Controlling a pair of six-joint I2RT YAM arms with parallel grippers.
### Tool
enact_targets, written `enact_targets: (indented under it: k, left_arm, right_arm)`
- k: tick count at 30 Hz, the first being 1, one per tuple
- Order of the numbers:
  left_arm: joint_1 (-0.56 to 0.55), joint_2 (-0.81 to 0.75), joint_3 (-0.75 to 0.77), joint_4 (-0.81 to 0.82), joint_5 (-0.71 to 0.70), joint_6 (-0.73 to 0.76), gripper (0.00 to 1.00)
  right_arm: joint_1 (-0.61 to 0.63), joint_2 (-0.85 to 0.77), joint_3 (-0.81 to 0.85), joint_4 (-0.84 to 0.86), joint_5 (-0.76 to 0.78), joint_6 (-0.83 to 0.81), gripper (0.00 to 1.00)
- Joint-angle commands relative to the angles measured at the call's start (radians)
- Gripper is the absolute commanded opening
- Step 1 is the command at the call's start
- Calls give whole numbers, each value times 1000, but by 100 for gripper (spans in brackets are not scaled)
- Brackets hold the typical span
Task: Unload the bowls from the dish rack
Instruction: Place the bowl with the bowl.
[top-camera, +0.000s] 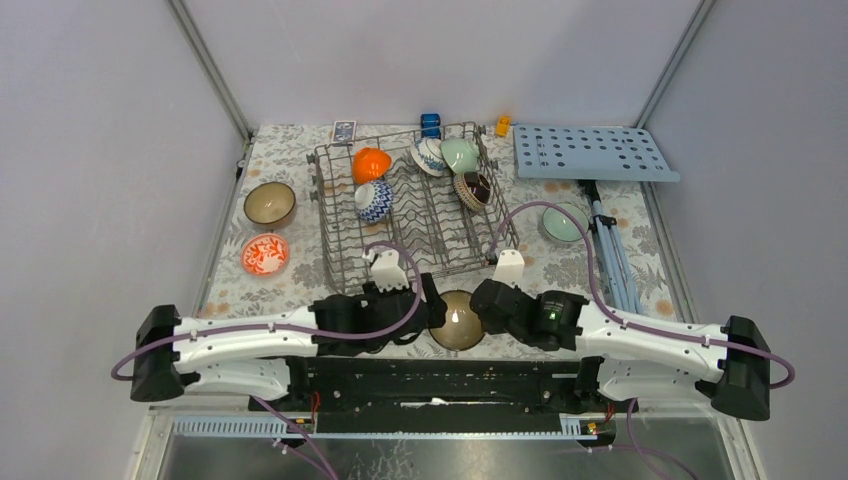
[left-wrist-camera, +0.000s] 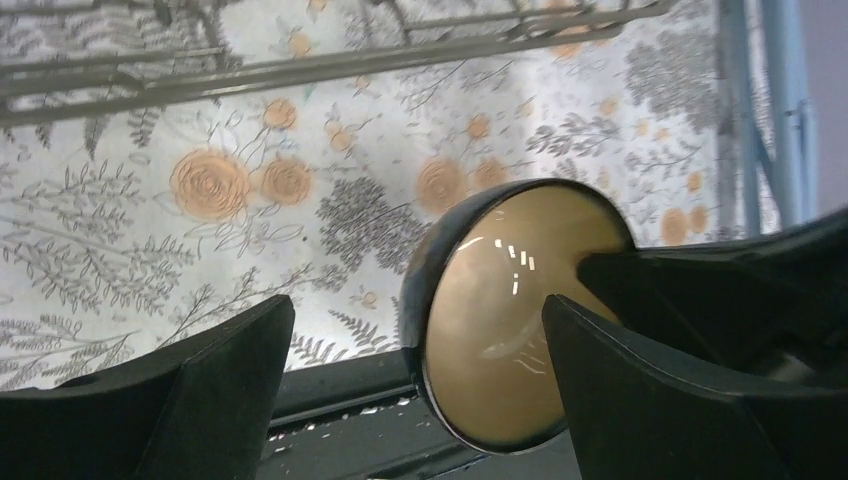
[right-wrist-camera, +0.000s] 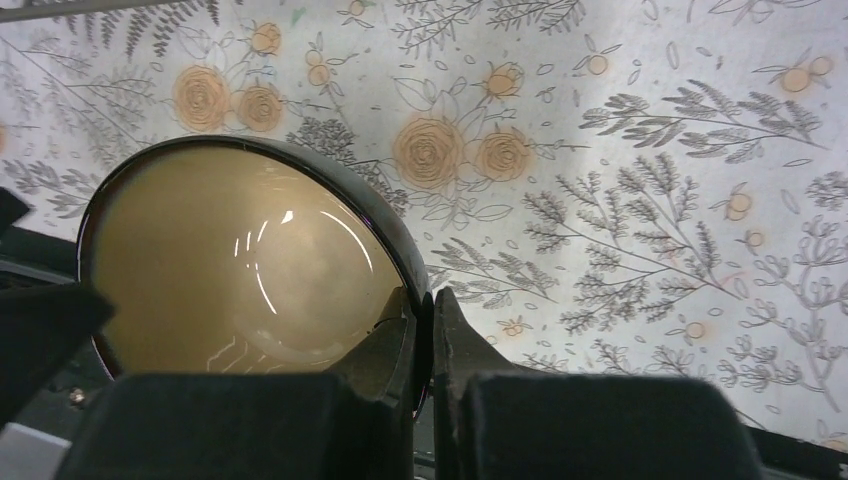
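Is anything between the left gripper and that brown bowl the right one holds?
Nothing visible. The brown bowl sits directly before the open left gripper; the right gripper pinches its rim from the opposite side.

The surface (top-camera: 655, 265) under the right gripper (top-camera: 482, 300) wears a grey-and-orange floral cloth. Well beyond that gripper and to its right lies a flat light-blue board with holes (top-camera: 595, 152), and a folded blue frame (top-camera: 612, 250) runs from under it back toward the gripper's right. Farther off at the back edge sit a small blue block (top-camera: 431, 124), a small yellow object (top-camera: 502, 125) and a patterned card (top-camera: 344, 130).
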Motion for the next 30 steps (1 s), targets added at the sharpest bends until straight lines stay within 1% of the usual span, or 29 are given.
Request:
enact_targets:
  k: [1,2,5,8,9,14,16,23,27,30]
  left_arm:
    - [53,9,10,-43,143,-96,99]
    - [63,1,0,-31,160,-94,99]
    - [84,-20,-22,-20,180,-89,92]
    - [94,-26,-23,-18,193,-79,81]
    - [96,-22,-21,-19,196,-75,79]
    - [96,31,12,-55,217,-69,77]
    - [96,56,28,-79,222,-66,74]
    - [96,86,45,-97,228,-56,54]
    - [96,86,46,-99,224,-52,41]
    - [97,88,47,-99,224,-52,37]
  right_arm:
    - [4,-2,33,111,-12,100,0]
    - [3,0,34,113,-16,110,0]
    - [4,5,32,127,-25,130,0]
    - [3,18,41,131,-31,133,0]
    - [4,30,48,126,-31,132,0]
    - [12,71,86,90,-21,130,0]
    - [14,77,96,82,-16,130,0]
    - [18,82,115,74,-7,123,0]
    - [19,85,115,76,-8,123,0]
    - [19,86,115,78,-9,123,0]
